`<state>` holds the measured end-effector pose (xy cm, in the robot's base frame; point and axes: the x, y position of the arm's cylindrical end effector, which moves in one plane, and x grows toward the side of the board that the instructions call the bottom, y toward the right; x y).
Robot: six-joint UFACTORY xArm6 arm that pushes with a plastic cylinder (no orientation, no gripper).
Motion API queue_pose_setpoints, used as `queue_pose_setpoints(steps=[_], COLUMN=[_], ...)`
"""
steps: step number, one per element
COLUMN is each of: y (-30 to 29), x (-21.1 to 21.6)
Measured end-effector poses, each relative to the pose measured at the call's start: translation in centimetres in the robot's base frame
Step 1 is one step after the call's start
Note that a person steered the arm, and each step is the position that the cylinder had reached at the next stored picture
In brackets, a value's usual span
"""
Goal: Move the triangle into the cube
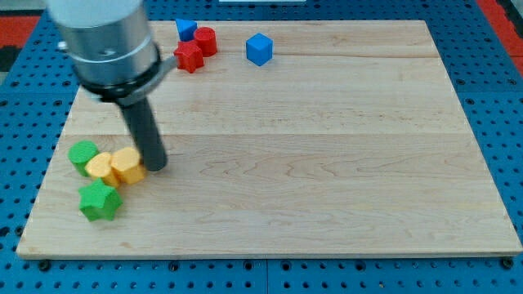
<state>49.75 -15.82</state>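
A blue triangle block (186,29) lies at the view's top, left of centre, touching a red cylinder (205,40). A blue cube (259,49) stands to the right of them, apart. My tip (155,166) rests on the board at the view's left, far below the triangle and cube. It stands just right of a yellow hexagonal block (127,165), touching or nearly touching it.
A red star-shaped block (189,56) sits below the triangle, against the red cylinder. A second yellow block (100,167), a green cylinder (82,154) and a green star-shaped block (100,201) cluster at the left. The wooden board (327,163) lies on a blue pegboard.
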Motion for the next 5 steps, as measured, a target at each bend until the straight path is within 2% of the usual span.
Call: queue_pose_setpoints(steps=[3, 5], y=[0.5, -2.4], x=[-0.9, -5.1])
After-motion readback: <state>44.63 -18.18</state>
